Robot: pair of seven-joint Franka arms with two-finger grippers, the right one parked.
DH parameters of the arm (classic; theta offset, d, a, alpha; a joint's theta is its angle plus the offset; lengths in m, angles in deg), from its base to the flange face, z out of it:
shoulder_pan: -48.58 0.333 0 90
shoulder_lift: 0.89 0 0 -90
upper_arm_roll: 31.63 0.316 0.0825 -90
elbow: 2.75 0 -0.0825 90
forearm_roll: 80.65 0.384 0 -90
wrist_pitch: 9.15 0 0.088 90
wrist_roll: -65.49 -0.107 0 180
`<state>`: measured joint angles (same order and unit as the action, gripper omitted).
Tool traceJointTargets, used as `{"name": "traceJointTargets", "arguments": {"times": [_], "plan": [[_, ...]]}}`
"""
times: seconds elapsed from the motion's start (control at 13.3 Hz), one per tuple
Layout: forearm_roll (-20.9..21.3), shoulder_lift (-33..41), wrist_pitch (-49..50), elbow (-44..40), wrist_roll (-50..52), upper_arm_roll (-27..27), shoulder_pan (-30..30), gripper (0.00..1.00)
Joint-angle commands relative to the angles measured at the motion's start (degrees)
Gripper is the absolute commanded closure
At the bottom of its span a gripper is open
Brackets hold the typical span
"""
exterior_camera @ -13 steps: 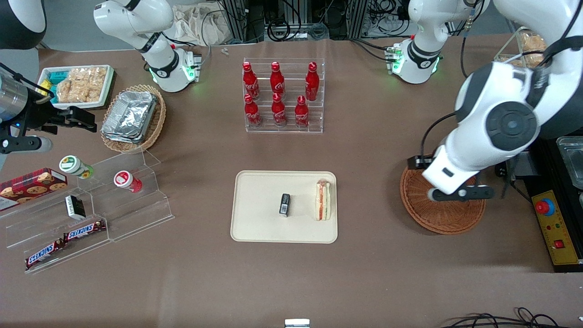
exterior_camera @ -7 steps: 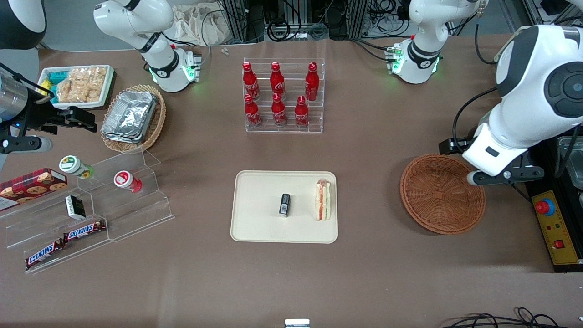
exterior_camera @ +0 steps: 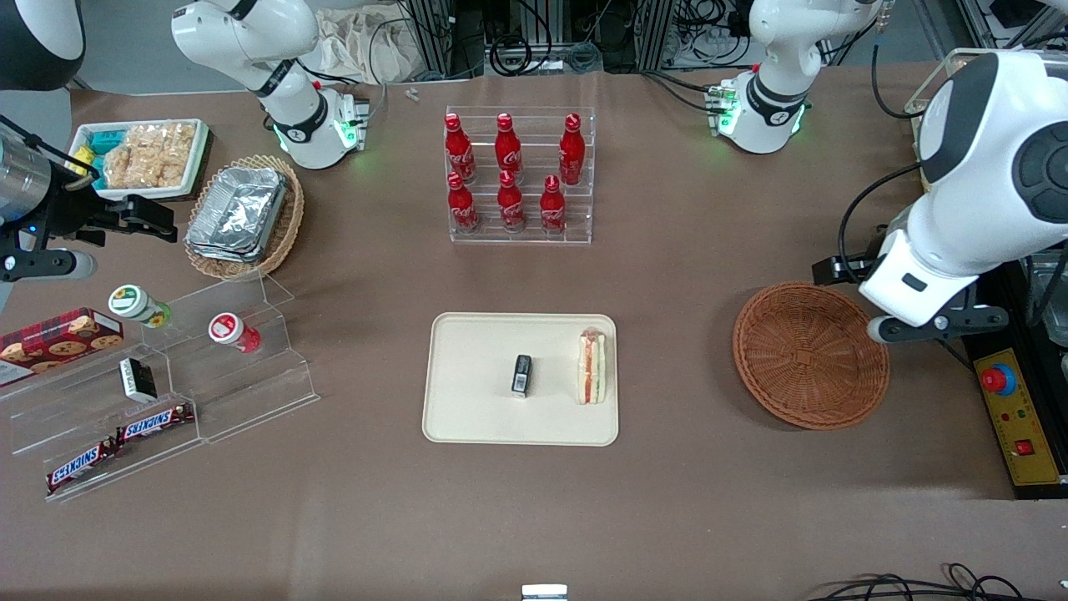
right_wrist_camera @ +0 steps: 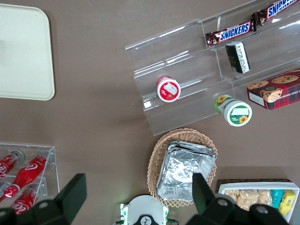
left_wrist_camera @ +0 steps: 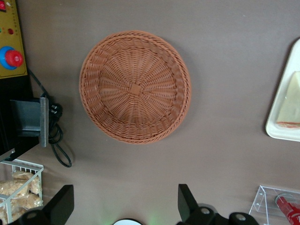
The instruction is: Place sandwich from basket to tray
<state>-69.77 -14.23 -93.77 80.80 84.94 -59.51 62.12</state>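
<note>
White bread with a red and green filling, the sandwich point(exterior_camera: 592, 366) lay on the cream tray point(exterior_camera: 467, 417), at about three o'clock of the small dark packet point(exterior_camera: 521, 374) in the tray's middle. The woven basket point(exterior_camera: 809, 355) held nothing and stood well apart from the tray, toward the working arm's end of the worktop. The gripper point(left_wrist_camera: 124, 206) hung high above the worktop just beside the basket's rim, its jaws spread wide with nothing between them. A second ago the arm had covered the basket; half a second ago it had already swung clear, and since then it had drifted a little farther off. I judged the task done and the arm retreating. The wrist view showed the basket's bare weave point(left_wrist_camera: 135, 88) and only a corner of the sandwich point(left_wrist_camera: 289, 103); the front view showed the whole tray.
</note>
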Motion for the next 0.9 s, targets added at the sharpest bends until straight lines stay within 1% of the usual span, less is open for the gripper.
{"name": "traceJointTargets", "arguments": {"times": [0.0, 0.07, 0.15, 0.22, 0.38, 0.45, 0.53, 0.6, 0.82], "plan": [[-0.8, 0.9, 0.7, 0.4, -2.2, -0.3, 2.3, 0.01], [-0.9, 0.9, 0.6, 0.4, -2.9, -0.2, 2.2, 0.01], [-0.9, 0.9, 0.7, 0.4, -3.9, 1.4, 1.5, 0.01], [-1.3, 1.2, 0.7, 0.4, -5.1, 5.2, -1.4, 0.01], [-5.1, 2.4, 0.6, 0.4, -7.7, 16.7, -9.8, 0.00], [-6.5, 2.8, 0.6, 0.5, -8.6, 21.6, -13.2, 0.01], [-7.3, 2.8, 0.6, 0.4, -9.5, 24.7, -15.6, 0.00], [-7.5, 2.9, 0.6, 0.4, -9.8, 25.7, -16.3, 0.00], [-7.9, 2.7, 0.2, 0.5, -9.8, 25.7, -16.1, 0.01]]}}
